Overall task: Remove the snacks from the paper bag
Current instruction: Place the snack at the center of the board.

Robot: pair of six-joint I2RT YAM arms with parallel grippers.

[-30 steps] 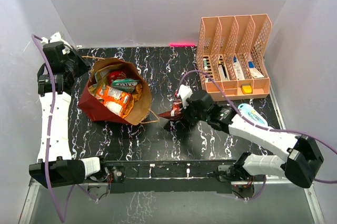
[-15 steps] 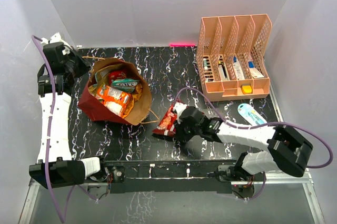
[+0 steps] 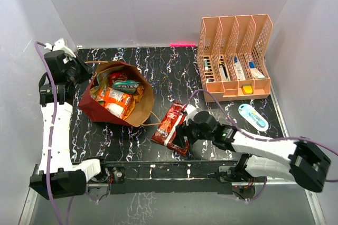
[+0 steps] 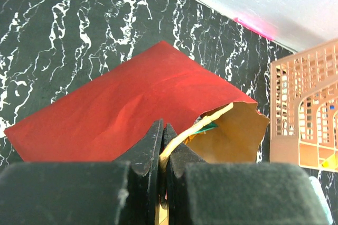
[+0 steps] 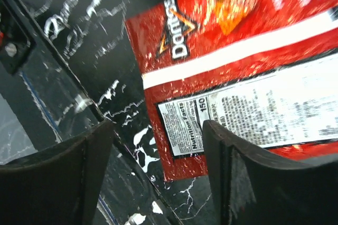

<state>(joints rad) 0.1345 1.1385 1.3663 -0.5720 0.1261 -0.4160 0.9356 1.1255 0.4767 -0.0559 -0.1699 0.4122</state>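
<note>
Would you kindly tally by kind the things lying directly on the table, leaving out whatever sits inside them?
Paper bag: 1
Snack packet: 1
Oval packet: 1
Organiser: 1
Total: 4

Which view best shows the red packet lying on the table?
Top external: it shows almost the whole red packet, lying flat. Right wrist shows only one printed end, close up between open jaws; left wrist shows none of it.
</note>
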